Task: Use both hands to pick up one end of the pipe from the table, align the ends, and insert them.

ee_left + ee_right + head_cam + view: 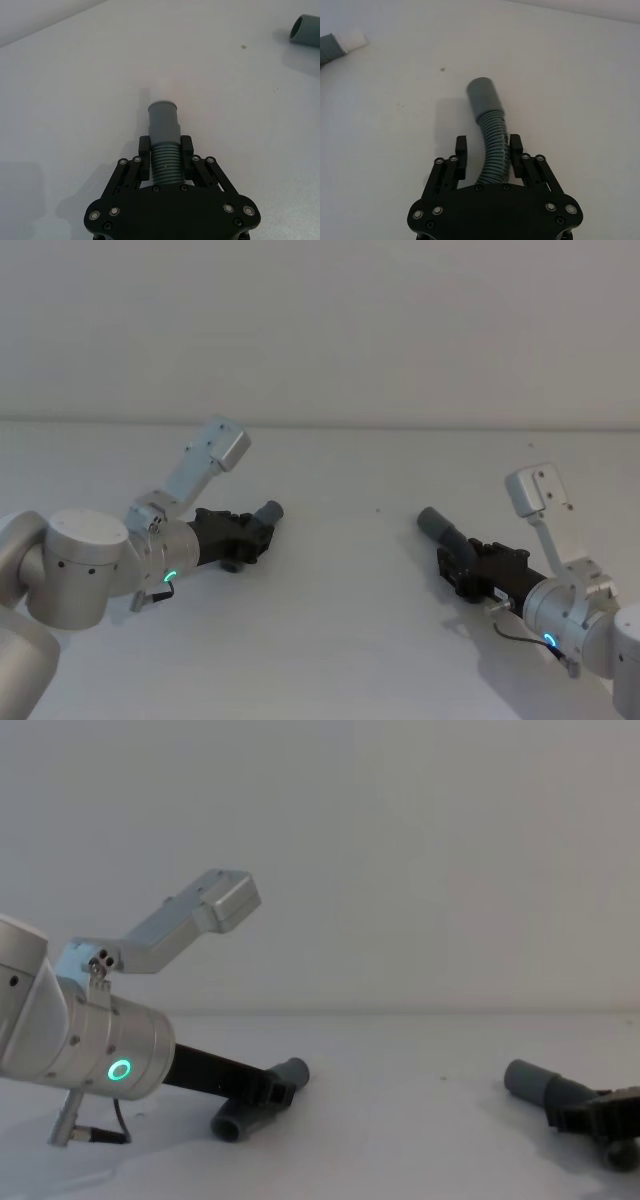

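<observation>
The pipe lies in two ribbed dark-grey pieces on the white table. My left gripper is shut on the ribs of the left piece, just behind its grey cuff. That cuff ends in a grey rim and points toward the middle; the piece's other end rests on the table. My right gripper straddles the right piece behind its plain grey cuff. One finger touches the ribs and a gap shows at the other finger.
A bare stretch of table separates the two cuffs, with a small dark speck on it. The table's far edge meets a plain wall. Each arm's grey wrist housing juts up above its gripper.
</observation>
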Robot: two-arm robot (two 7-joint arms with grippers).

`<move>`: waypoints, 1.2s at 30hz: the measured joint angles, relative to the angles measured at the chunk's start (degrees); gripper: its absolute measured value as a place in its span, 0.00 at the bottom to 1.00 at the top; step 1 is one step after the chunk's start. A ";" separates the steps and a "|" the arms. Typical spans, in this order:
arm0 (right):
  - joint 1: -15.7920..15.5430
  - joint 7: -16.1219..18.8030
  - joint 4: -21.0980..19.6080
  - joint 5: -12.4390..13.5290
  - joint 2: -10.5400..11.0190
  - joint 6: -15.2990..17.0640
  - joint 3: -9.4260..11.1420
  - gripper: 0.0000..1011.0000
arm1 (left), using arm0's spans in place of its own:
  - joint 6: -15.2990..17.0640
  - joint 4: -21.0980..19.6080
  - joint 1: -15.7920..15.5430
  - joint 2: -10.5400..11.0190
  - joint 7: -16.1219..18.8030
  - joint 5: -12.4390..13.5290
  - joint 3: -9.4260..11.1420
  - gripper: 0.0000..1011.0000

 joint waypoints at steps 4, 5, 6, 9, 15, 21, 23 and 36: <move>-0.02 0.05 -0.02 -0.03 0.02 0.02 -0.03 0.40 | 0.00 0.00 0.00 0.00 0.00 0.00 0.00 0.34; -0.03 0.06 -0.03 -0.03 0.02 0.02 -0.03 0.35 | 0.00 0.00 0.00 0.00 0.00 0.00 0.00 0.34; -0.03 0.06 -0.03 -0.03 0.03 0.02 -0.04 0.33 | 0.00 0.00 0.00 0.00 0.00 0.00 0.00 0.34; -0.04 0.09 -0.05 -0.05 0.04 0.03 -0.05 0.24 | 0.00 0.00 0.00 0.00 0.00 0.00 0.00 0.34; -0.06 0.14 -0.05 -0.07 0.06 0.03 -0.05 0.16 | 0.00 0.00 0.00 0.00 0.00 0.00 0.00 0.34; -0.07 0.17 -0.05 -0.09 0.07 0.05 -0.05 0.15 | 0.00 0.00 0.00 0.00 0.00 0.00 0.00 0.34; -0.07 0.19 -0.04 -0.11 0.07 0.05 -0.03 0.15 | 0.00 0.00 0.00 0.00 0.00 0.00 0.00 0.34; -0.56 3.17 -0.80 1.55 0.57 -2.80 1.28 0.14 | -1.38 -0.54 -0.06 0.06 -0.80 0.12 -0.35 0.34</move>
